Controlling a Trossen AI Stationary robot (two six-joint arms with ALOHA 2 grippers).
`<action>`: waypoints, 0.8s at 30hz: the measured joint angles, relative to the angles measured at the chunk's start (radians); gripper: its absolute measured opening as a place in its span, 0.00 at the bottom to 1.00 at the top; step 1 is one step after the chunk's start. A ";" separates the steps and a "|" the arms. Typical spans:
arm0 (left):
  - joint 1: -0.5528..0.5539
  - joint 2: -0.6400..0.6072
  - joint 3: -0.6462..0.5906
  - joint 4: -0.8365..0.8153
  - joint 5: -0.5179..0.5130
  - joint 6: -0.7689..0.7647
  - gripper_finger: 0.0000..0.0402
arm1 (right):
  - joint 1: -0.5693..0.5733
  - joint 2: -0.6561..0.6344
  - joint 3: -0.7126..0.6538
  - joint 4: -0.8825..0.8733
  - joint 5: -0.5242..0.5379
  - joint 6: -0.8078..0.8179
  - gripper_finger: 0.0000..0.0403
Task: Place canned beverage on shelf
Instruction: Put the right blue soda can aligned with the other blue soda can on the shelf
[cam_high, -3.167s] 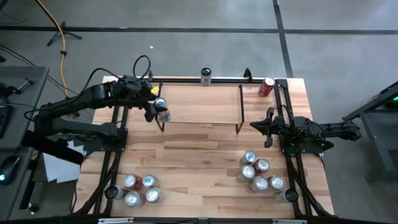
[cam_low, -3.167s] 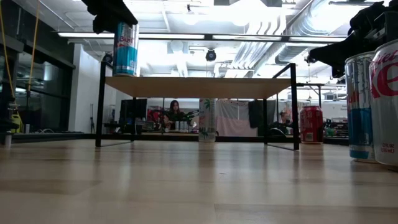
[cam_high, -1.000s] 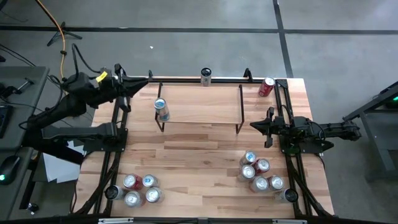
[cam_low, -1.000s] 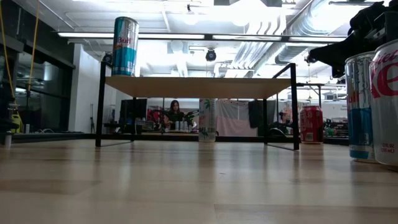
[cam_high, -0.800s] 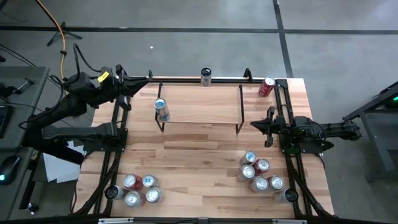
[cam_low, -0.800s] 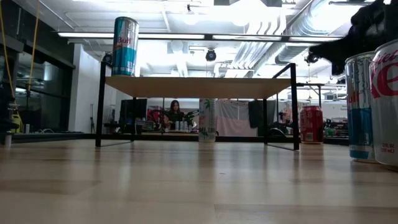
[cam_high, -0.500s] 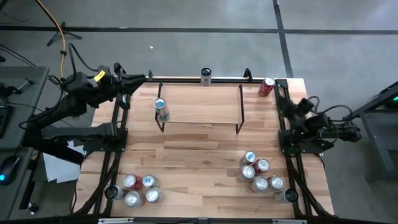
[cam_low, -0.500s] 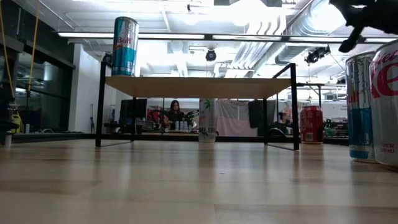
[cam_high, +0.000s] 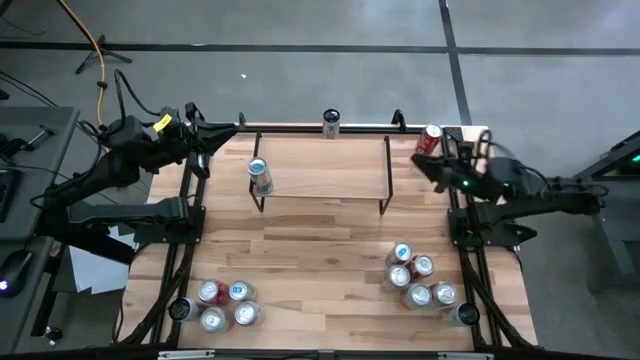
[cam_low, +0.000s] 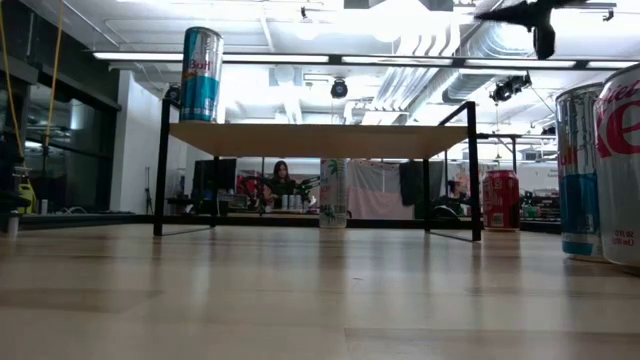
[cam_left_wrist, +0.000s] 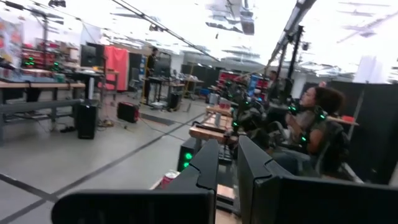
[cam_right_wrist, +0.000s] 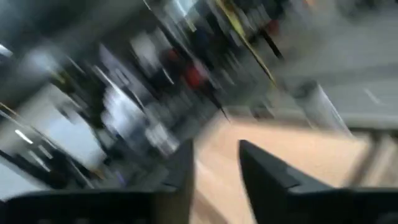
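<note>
1. One blue-and-silver can (cam_high: 260, 176) stands upright on the shelf (cam_high: 330, 170), at its left end — placed, we judge.
2. Our left gripper (cam_high: 232, 128) waits off the table's far-left corner, fingers (cam_left_wrist: 208, 163) pressed together, holding nothing.
3. Our right gripper (cam_high: 422, 165) hangs near the red can (cam_high: 429, 139) at the far-right corner. Its fingers (cam_right_wrist: 264, 168) show a narrow gap with nothing between them.
4. We judge the red can is not the next pick. A low pass could strike its rim and tip it off the table edge.
5. Carrying a can in low could catch the shelf's black rod legs — or nudge the standing can.
</note>
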 joint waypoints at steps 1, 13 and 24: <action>0.000 -0.001 0.000 -0.005 0.015 0.000 0.01 | 0.000 0.040 0.061 -0.110 -0.026 0.032 0.40; 0.000 -0.001 0.000 0.000 0.101 0.000 0.01 | 0.004 0.478 0.522 -0.865 -0.550 0.431 0.88; 0.000 -0.001 0.000 -0.003 0.100 0.001 0.01 | 0.146 0.768 0.527 -0.995 -0.646 0.669 0.89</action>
